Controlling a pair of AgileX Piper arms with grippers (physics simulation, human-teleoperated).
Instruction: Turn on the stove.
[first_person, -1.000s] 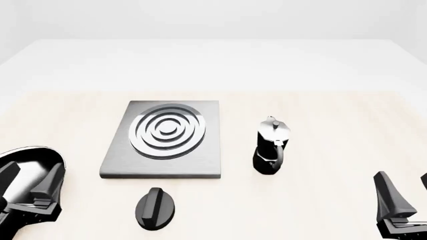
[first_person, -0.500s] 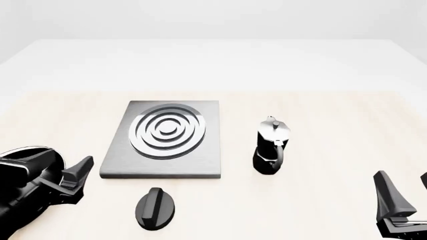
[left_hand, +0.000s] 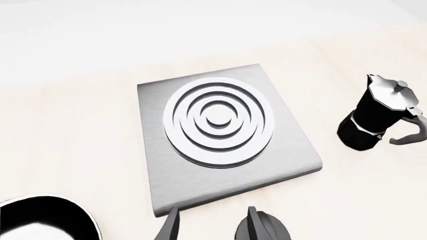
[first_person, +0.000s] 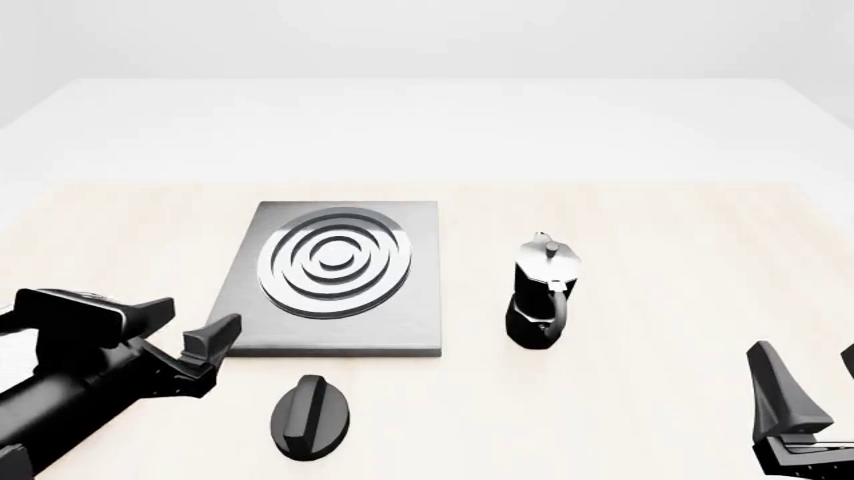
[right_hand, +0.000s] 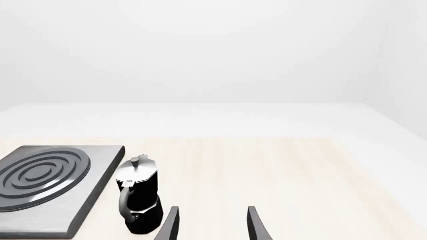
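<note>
1. Front view: stove (first_person: 327, 280) sits centre-left, its black knob (first_person: 311, 416) just below, apart from the slab.
2. Left gripper (first_person: 200, 352) hangs left of the knob, jaws apart; right gripper (first_person: 801, 400) waits lower right, jaws apart.
3. Knob looks rigid; pinch the raised ridge.

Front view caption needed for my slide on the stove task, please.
Left gripper hovers open near the stove, short of the knob; moka pot stands beside.

Simulated kitchen tabletop, stove (first_person: 324, 280), moka pot (first_person: 542, 293)
</note>
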